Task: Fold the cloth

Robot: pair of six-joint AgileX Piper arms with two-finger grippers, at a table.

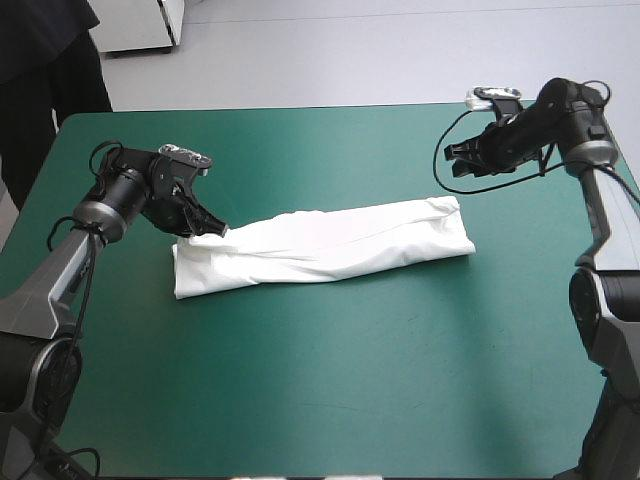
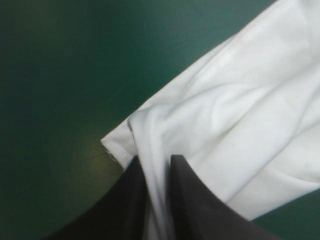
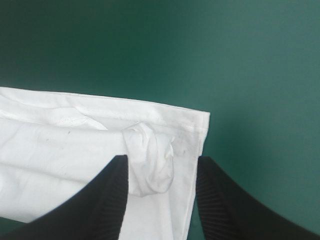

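Left gripper point(image 2: 155, 161): black fingers all but together, opening over a fold at the T-shirt's left-end corner.
T-shirt point(image 1: 330, 245): white, folded into a long band, flat across mid-counter, with the left end nearer the front edge than the right end.
Right gripper point(image 1: 458, 157): fingers apart, holding nothing, clear of the cloth, just beyond its right end toward the far edge. Its wrist view shows a small bunched lump of fabric at that end.
Counter point(image 1: 320, 390): teal-green cover.

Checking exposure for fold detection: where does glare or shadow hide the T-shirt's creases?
High view: the T-shirt glares white mid-length, creases faint. Left wrist view: soft shading keeps folds readable. Right wrist view: even light, hem seam plain; the teal-green cover darkens beyond.
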